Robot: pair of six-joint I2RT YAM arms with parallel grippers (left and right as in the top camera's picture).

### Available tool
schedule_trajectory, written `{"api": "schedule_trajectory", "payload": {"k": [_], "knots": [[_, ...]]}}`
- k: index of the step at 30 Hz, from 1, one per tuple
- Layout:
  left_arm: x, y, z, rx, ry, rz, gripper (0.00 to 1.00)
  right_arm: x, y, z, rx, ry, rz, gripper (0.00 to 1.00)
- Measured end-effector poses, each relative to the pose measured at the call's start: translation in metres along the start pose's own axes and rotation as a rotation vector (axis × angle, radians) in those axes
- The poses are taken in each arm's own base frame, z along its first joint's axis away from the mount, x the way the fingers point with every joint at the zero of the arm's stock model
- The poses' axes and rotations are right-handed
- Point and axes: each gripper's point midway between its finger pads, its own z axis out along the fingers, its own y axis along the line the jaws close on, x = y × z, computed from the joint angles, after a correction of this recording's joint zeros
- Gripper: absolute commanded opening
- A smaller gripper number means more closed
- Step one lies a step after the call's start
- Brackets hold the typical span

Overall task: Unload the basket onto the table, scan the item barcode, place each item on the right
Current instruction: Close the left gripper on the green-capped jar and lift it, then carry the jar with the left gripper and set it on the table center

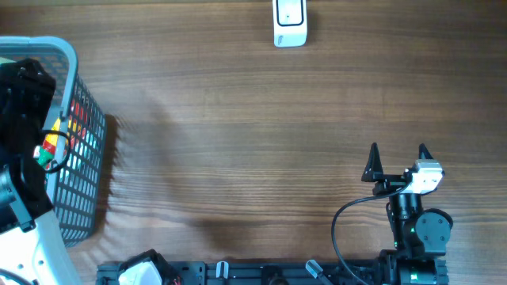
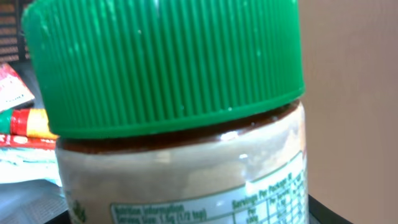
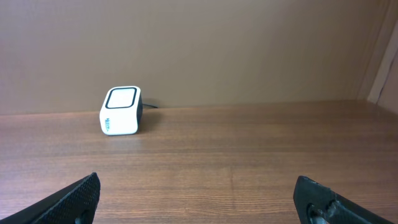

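Looking down from overhead, the camera shows the left arm [image 1: 24,103] reaching over the light blue mesh basket [image 1: 75,59] at the left edge of the wooden tabletop [image 1: 238,119], its black body covering whatever lies beneath it. Only the left wrist view reveals what is there: a jar [image 2: 180,168] with a ribbed green lid [image 2: 161,62] fills the frame, upright and very close to the lens. A nutrition label shows low on its side, and red and yellow packets [image 2: 25,124] lie behind it to the left. The left gripper most likely grips the jar.

The white scanner [image 1: 289,22] sits at the far edge of the tabletop, well apart from the basket. The right wrist view shows its face tilted upward. The right gripper [image 1: 398,154] hangs near the front right with its jaws spread wide and nothing between them.
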Motion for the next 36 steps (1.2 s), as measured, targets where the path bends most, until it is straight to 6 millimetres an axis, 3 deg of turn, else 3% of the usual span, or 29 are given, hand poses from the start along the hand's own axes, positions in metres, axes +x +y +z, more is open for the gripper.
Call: {"api": "schedule_trajectory", "payload": {"k": [3, 6, 11, 14, 17, 18, 19, 22, 24, 27, 30, 36], "knots": [[0.010, -0.011, 0.000, 0.023, 0.019, 0.069, 0.56, 0.000, 0.000, 0.000, 0.000, 0.000, 0.000, 1.00], [0.033, -0.032, -0.001, 0.081, 0.073, 0.164, 0.56, 0.000, 0.000, 0.000, 0.000, 0.000, 0.000, 1.00], [0.076, -0.065, -0.007, 0.188, 0.175, 0.301, 0.54, 0.000, 0.000, 0.000, 0.000, 0.000, 0.000, 1.00], [0.113, -0.075, 0.004, 0.197, 0.286, 0.373, 0.53, 0.000, 0.000, 0.000, 0.000, 0.000, 0.000, 1.00], [0.166, -0.066, 0.032, 0.113, 0.457, 0.450, 0.52, 0.000, 0.000, 0.000, 0.000, 0.000, 0.000, 1.00], [0.174, -0.064, 0.037, 0.100, 0.480, 0.461, 0.52, 0.000, 0.000, 0.000, 0.000, 0.000, 0.000, 1.00], [0.209, -0.056, 0.056, 0.039, 0.582, 0.510, 0.52, 0.000, 0.000, 0.000, 0.000, 0.000, 0.000, 1.00], [0.269, -0.045, 0.080, -0.036, 0.725, 0.600, 0.52, 0.000, 0.000, 0.000, 0.000, 0.000, 0.000, 1.00], [0.320, -0.035, 0.091, -0.080, 0.832, 0.682, 0.52, 0.000, 0.000, 0.000, 0.000, 0.000, 0.000, 1.00], [0.385, -0.017, 0.090, -0.139, 0.957, 0.805, 0.53, 0.000, 0.000, 0.000, 0.000, 0.000, 0.000, 1.00], [0.434, 0.001, 0.081, -0.181, 1.047, 0.912, 0.53, 0.000, 0.000, 0.000, 0.000, 0.000, 0.000, 1.00], [0.495, 0.023, 0.070, -0.199, 1.126, 1.045, 0.54, 0.000, 0.000, 0.000, 0.000, 0.000, 0.000, 1.00]]}}
